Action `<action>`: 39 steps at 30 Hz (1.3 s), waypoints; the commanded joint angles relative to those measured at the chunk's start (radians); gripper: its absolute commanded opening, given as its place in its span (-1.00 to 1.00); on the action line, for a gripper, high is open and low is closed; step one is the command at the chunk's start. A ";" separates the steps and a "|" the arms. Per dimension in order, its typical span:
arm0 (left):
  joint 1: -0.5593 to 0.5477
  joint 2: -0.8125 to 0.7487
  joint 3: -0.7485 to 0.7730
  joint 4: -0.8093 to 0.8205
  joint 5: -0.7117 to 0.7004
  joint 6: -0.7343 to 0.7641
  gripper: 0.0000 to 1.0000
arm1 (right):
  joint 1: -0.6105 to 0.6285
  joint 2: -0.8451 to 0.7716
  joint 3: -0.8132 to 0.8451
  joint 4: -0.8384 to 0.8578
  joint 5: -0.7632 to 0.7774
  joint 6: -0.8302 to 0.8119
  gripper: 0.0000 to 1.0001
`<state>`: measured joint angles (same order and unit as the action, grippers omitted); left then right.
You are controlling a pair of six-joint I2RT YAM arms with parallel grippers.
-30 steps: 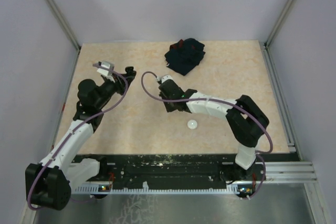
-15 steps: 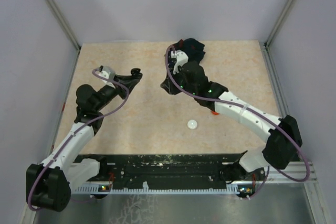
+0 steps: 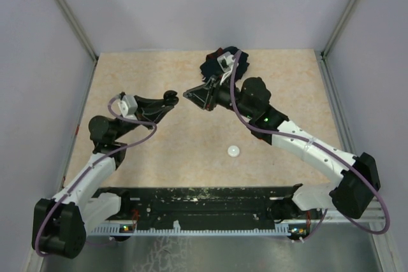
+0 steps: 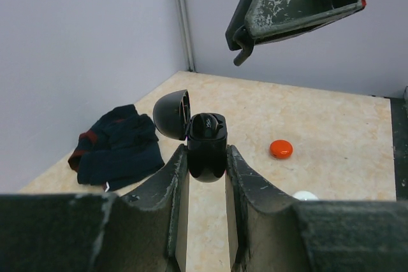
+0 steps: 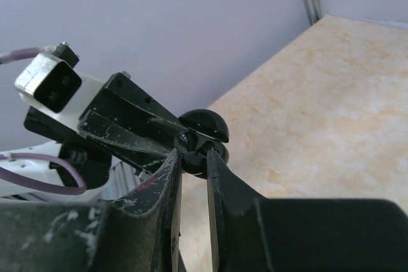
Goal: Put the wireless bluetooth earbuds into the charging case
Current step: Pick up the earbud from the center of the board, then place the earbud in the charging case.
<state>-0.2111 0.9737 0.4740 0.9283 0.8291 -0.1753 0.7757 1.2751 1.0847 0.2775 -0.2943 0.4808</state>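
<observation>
Left claw (image 4: 206,152) was pinching a black charging case (image 4: 206,165) by its sides, upright, held in the air above the desk (image 3: 140,68), left of centre. The case's lid (image 4: 171,114) was flipped open to one side. A dark earbud (image 4: 209,127) appeared seated in the open top, but it was too small to be sure.

Right claw (image 5: 193,155) had its fingers nearly closed, tips just beside the open case and aimed at it. A small black item, likely an earbud, was pinched between the tips.

No lettering was legible on the case or the arms.

The desk was beige with a marbled, stone-look top. A dark navy cloth (image 4: 118,148) with red trim lay crumpled by the far edge, around the middle. A white disc (image 3: 234,151) lay toward the near edge, with an orange-red disc (image 4: 280,149) near it. The walls (image 3: 210,4) were plain pale lilac-grey, and a metal rail (image 4: 183,23) ran up the corner.
</observation>
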 commanded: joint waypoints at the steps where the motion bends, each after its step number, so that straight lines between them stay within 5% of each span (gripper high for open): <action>1: 0.007 -0.029 -0.021 0.163 0.070 -0.028 -1.00 | -0.002 -0.018 -0.018 0.230 -0.098 0.123 -0.68; 10: 0.007 -0.040 -0.042 0.255 0.105 -0.051 -1.00 | 0.020 0.037 -0.044 0.430 -0.164 0.281 -0.68; 39: 0.007 -0.047 -0.057 0.300 0.079 -0.082 -1.00 | 0.065 0.113 -0.091 0.505 -0.161 0.407 -0.68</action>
<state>-0.2111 0.9421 0.4236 1.1900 0.9100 -0.2474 0.8314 1.3857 0.9924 0.7177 -0.4541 0.8684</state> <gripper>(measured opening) 0.299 0.186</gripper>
